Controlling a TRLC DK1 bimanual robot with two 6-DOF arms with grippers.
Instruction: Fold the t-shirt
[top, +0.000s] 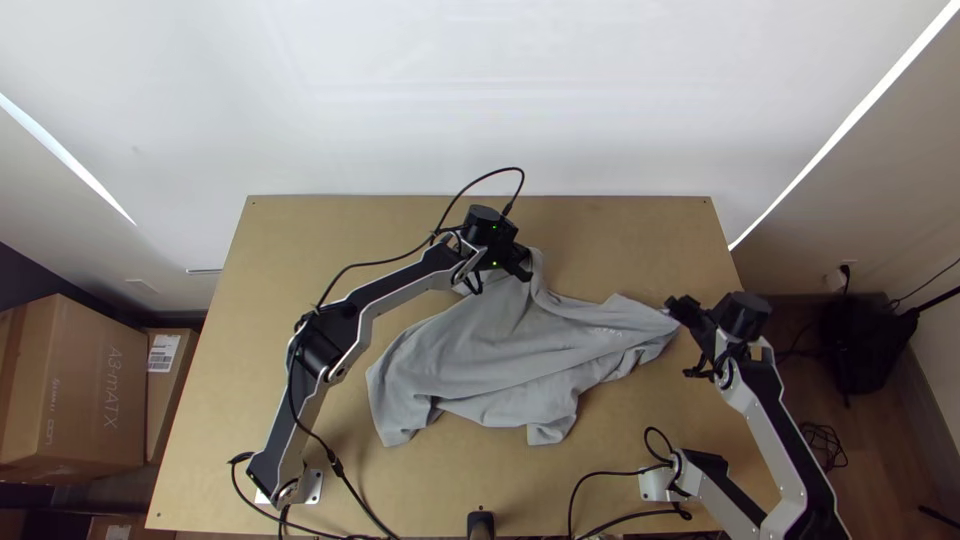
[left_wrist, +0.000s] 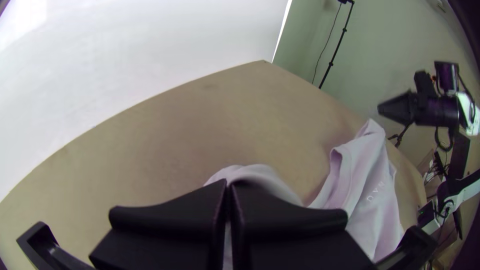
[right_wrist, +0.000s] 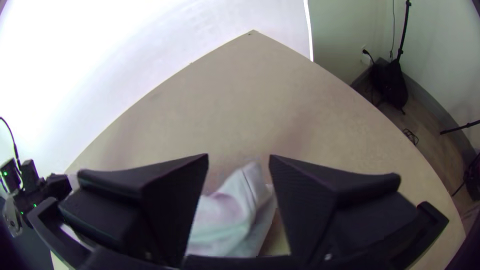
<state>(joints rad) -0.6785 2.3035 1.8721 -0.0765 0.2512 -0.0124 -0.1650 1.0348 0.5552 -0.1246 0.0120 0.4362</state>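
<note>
The grey t-shirt (top: 500, 350) lies loosely spread and wrinkled across the middle of the table, one end stretching toward the right arm. My left gripper (top: 524, 268) is at its far edge; in the left wrist view the left gripper (left_wrist: 228, 186) is shut with cloth at its tips, and the shirt (left_wrist: 365, 190) extends off with its small print facing up. At the shirt's right end is my right gripper (top: 676, 306). In the right wrist view the right gripper (right_wrist: 238, 162) stands open, a peaked corner of the shirt (right_wrist: 232, 212) between and beyond its fingers.
Bare wooden table (top: 330, 235) surrounds the shirt, with a white wall behind its far edge. Black cables (top: 600, 475) run along the near edge between the arm bases. Cardboard boxes (top: 75, 385) stand left of the table; a black bag (top: 865, 340) is on the floor at right.
</note>
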